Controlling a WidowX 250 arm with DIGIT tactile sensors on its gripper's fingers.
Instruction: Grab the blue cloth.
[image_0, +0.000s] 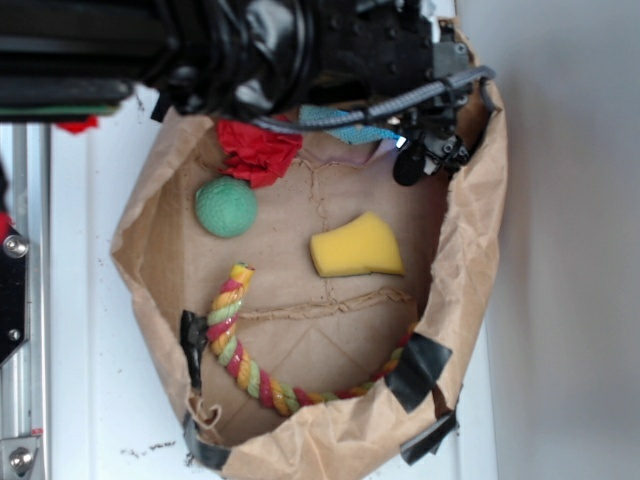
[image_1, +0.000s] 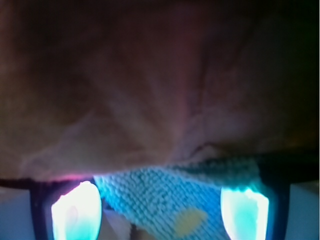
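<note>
Fingertips of the gripper, glowing pale at 7 and 5 o'clock in the wrist view, stand apart with the blue cloth lying between them; jaws released, nothing clamped. Blue cloth: teal, nubbly terry surface, small yellow spot on it near 6 o'clock of the wrist view. In the exterior view the blue cloth lies at 12 o'clock inside the brown paper bag, mostly hidden under the black arm, with the gripper just beside its 3 o'clock edge. Paper wall: fills the upper wrist view, dim and blurred. Red cloth: crumpled, at 9 o'clock of the blue cloth, close to it. Green ball: just below the red cloth, at 10 o'clock of the bag floor. Yellow sponge: near centre, apart from the ball. Multicoloured rope: curved from 8 to 5 o'clock along the bag floor. Black tape patches: on the bag rim at 5 and 7 o'clock. Bench: white, beneath the bag.
</note>
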